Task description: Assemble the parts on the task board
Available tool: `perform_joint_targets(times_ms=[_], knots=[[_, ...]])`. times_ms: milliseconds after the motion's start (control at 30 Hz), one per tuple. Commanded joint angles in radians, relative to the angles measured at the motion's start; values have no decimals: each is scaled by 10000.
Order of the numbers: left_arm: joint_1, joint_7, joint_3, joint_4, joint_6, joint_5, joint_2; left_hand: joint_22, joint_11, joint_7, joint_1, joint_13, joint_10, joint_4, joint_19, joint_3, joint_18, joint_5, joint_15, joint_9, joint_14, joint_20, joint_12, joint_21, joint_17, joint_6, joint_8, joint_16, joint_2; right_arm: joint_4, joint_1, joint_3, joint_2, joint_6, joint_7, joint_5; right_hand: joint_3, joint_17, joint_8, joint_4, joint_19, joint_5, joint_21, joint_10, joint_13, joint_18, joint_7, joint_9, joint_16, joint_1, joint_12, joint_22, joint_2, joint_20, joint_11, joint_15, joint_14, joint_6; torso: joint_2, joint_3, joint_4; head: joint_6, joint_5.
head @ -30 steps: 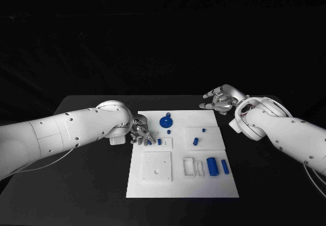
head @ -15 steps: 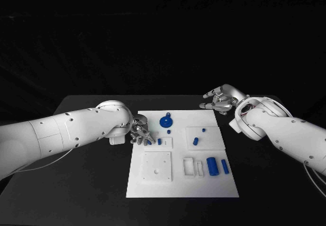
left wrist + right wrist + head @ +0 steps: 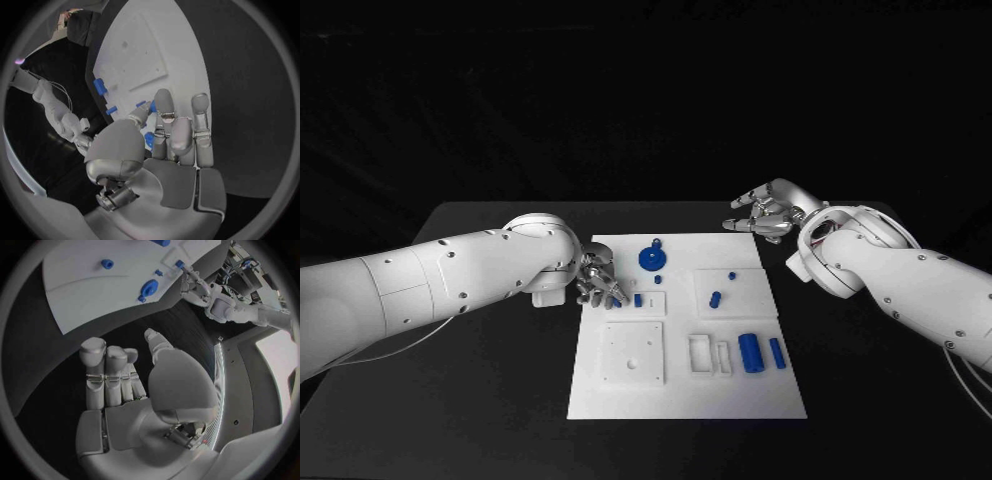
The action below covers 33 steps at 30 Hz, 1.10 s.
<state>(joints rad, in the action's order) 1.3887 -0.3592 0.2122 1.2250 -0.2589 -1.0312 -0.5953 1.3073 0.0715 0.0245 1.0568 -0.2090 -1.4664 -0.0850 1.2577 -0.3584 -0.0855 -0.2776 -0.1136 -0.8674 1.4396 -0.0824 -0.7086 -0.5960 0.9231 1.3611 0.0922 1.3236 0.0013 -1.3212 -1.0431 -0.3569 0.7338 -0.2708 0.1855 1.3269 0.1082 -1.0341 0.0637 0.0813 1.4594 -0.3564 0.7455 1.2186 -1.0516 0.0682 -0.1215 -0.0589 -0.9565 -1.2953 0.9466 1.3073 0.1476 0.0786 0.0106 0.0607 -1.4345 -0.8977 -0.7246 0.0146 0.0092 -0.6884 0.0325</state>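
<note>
The left hand [image 3: 596, 286] hovers over the board's [image 3: 733, 390] left edge, centre-left of the frame, its fingers [image 3: 164, 109] above a small blue part [image 3: 638, 299]. The right hand [image 3: 764, 213] hovers empty, fingers spread, over the surface [image 3: 488, 380] beyond the board's upper right corner.

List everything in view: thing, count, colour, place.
Table: one, black, under everything.
Task board: one, white, mid-table.
Round part: one, blue, board's far middle.
Cylinder parts: two, blue, side by side at the board's right, near half.
Small parts: several, blue, across the board's middle.
Left robot hand: silver, over the board's left edge, fingers above a small blue part.
Right robot hand: silver, empty, above the board's far right corner.
</note>
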Motion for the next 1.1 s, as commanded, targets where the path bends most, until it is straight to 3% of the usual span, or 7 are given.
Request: perform_joint_targets(times_ms=[33,467,800,1100], knots=[[-39,76,7,37,30,0,31,182,109,145,562,12,-487,-272,34,-361,48,36,-6,4,33,-59,-17,69,-17,-103,-17,-30,538,-3,12,-5,-4,111,-97,21,60,-11,-61,17,73,-37,-32,-83,9,136,-3,10,55,86,-35,951,-10,16,-13,17,-5,56,0,6,8,-19,3],[-90,18,18,153,228,109,31,183,110,147,520,23,-486,-239,58,-373,65,22,-18,-20,40,-88,-18,77,-34,-113,0,-46,583,4,33,-5,-6,116,-110,-1,60,-11,-61,17,73,-37,-32,-83,9,136,-3,10,55,86,-35,951,-10,16,-13,17,-5,56,9,8,-8,-29,10],[-95,-83,23,110,503,419,55,176,107,155,338,30,-487,-71,82,-231,98,291,-26,-13,51,-126,-26,104,-49,-125,-1,-65,576,-5,37,-5,6,108,-109,-10,60,-11,-61,17,73,-37,-32,-83,9,136,-3,10,55,86,-35,951,-10,16,-13,17,-5,56,6,2,3,0,1],[-97,-143,29,56,577,508,81,174,121,184,-37,40,-487,146,116,148,168,440,-43,9,53,-192,-24,143,-77,-170,-10,-89,270,-4,39,-5,8,104,-112,-17,60,-11,-61,17,73,-37,-32,-83,9,136,-3,10,55,86,-35,951,-10,16,-13,17,-5,56,5,0,-6,2,3]])
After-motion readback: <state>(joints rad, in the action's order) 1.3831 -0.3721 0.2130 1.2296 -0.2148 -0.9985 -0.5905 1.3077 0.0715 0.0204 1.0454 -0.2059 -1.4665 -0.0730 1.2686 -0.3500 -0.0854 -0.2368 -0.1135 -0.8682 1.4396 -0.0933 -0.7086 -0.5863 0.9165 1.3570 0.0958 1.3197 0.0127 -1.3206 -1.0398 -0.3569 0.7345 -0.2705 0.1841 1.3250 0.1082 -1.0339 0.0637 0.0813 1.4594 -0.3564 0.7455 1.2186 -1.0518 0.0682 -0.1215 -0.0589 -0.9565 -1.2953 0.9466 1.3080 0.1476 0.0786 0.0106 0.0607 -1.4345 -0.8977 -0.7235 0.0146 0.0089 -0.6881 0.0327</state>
